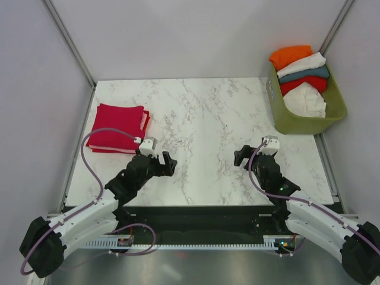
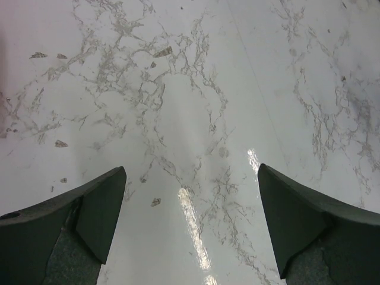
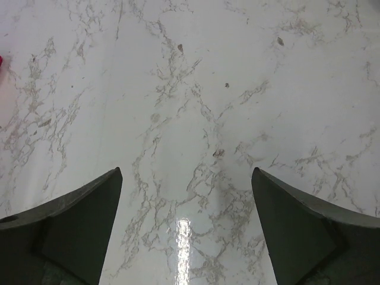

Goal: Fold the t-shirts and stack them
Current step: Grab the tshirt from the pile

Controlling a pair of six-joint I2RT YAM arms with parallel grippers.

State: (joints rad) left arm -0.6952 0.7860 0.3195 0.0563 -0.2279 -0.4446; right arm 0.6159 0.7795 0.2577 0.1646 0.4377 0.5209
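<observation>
The left end effector [image 2: 191,228] and right end effector [image 3: 186,225] were held apart above the surface [image 1: 202,113], with a folded crimson t-shirt [image 1: 119,126] seen at ten o'clock, a basket [image 1: 309,124] at two.

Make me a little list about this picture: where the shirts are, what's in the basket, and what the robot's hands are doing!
Folded: red t-shirt, a neat rectangle at the table's far left
Basket: green basket at the far right corner
In the basket: orange t-shirt, white t-shirt, blue-grey t-shirt, second red t-shirt, second white t-shirt, all heaped unfolded
Left hand: open, holding nothing, over bare marble
Right hand: open, holding nothing, over bare marble
Still to do: the basket shirts need folding and stacking
</observation>
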